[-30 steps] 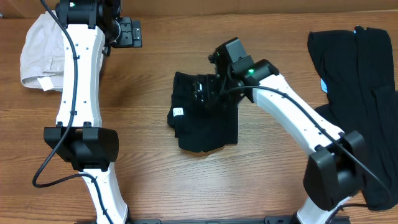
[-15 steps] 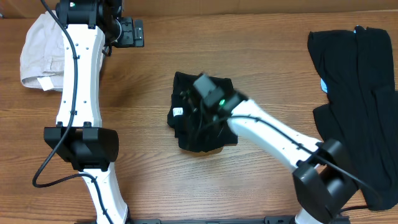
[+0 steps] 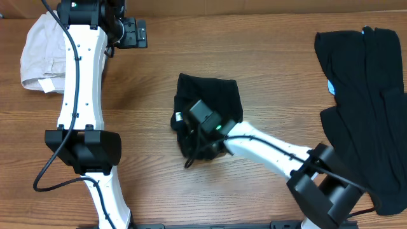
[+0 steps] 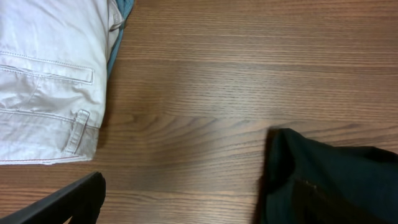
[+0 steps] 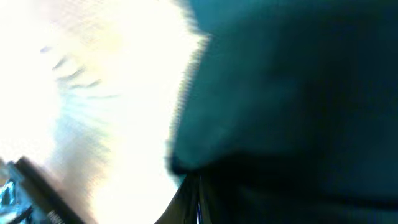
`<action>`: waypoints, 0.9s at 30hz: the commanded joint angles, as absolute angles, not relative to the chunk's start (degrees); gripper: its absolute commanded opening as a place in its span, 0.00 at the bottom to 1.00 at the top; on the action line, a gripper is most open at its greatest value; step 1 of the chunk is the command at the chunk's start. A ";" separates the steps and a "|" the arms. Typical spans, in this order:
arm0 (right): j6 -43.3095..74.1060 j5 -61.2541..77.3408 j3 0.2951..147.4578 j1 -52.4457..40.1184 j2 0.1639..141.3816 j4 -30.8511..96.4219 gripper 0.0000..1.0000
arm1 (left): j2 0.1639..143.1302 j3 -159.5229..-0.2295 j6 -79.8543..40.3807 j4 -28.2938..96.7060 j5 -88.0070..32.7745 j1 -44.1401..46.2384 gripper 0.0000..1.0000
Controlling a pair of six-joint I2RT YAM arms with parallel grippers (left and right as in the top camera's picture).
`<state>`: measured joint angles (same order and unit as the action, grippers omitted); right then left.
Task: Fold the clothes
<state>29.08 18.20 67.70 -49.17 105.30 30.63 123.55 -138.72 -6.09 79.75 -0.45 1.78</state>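
Right arm [image 3: 267,147] swung down-left across black garment [image 3: 219,95]

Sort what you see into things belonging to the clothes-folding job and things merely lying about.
Job:
small crumpled black fabric garment with white tag, centre
large pile of black fabric garments, right
folded cream trousers, far left

Lying about:
wooden table

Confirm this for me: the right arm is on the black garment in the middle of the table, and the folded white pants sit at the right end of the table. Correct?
Not quite. The overhead view shows the white pants at the left end of the table, beside the left arm. The rest holds: the right arm is on the black garment in the middle.
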 commanded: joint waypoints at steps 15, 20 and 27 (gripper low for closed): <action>25.65 23.75 78.70 -37.67 93.65 38.22 0.47 | 123.48 -138.37 -6.87 82.70 -1.69 1.91 1.00; 22.98 19.94 81.93 -27.55 87.79 46.19 1.00 | 123.48 -137.78 -5.04 84.09 -8.88 1.98 1.00; 17.87 18.87 81.10 -11.81 87.50 55.90 1.00 | 123.48 -128.81 -0.25 84.58 -15.79 2.94 1.00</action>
